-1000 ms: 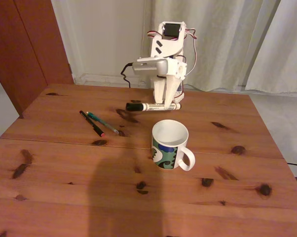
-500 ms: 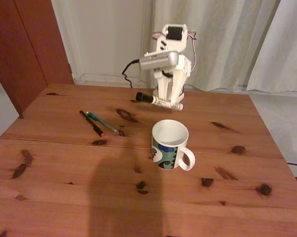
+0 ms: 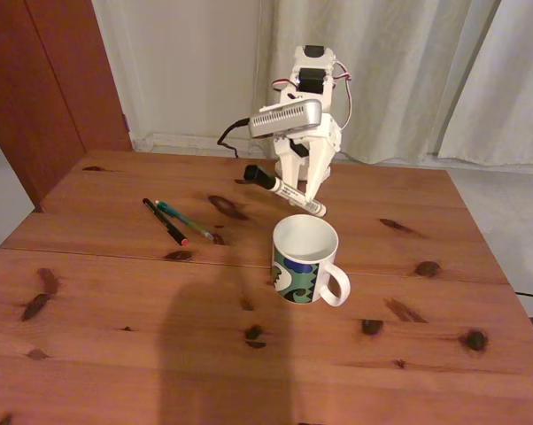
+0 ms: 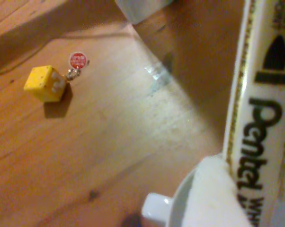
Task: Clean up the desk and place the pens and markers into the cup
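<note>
- The arm stands at the far edge of the desk (image 3: 249, 354) in the fixed view, folded, its gripper (image 3: 304, 181) pointing forward and partly down.
- The gripper's two fingers are closed around the white marker (image 3: 285, 189), held off the wood, tilted, its black cap up-left, lower end just above and behind the cup (image 3: 304, 259).
- The wrist view shows the marker's (image 4: 261, 113) printed barrel close up, and a yellow cube (image 4: 44, 83) on the wood.
- The black pen (image 3: 165, 221) and teal pen (image 3: 185, 220) lie side by side on the desk, left of the cup.
</note>
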`<state>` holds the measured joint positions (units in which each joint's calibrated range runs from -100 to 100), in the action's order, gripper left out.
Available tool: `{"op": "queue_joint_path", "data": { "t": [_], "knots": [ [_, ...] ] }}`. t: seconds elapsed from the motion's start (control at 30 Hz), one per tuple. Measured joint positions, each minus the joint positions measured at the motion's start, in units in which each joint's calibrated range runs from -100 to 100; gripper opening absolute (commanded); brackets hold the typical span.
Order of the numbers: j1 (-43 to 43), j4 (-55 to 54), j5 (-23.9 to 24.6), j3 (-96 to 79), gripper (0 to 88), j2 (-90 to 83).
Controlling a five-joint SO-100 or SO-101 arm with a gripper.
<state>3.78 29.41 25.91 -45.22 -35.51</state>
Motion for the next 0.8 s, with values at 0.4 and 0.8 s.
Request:
{"op": "queue_joint_path", "data": {
  "t": [0.4, 0.8],
  "knots": [
    [-2.4, -6.5, -0.4, -1.1, 0.7, -0.1],
    [-2.4, -15.2, -0.5, -10.4, 0.6, -0.9]
  ]
}}
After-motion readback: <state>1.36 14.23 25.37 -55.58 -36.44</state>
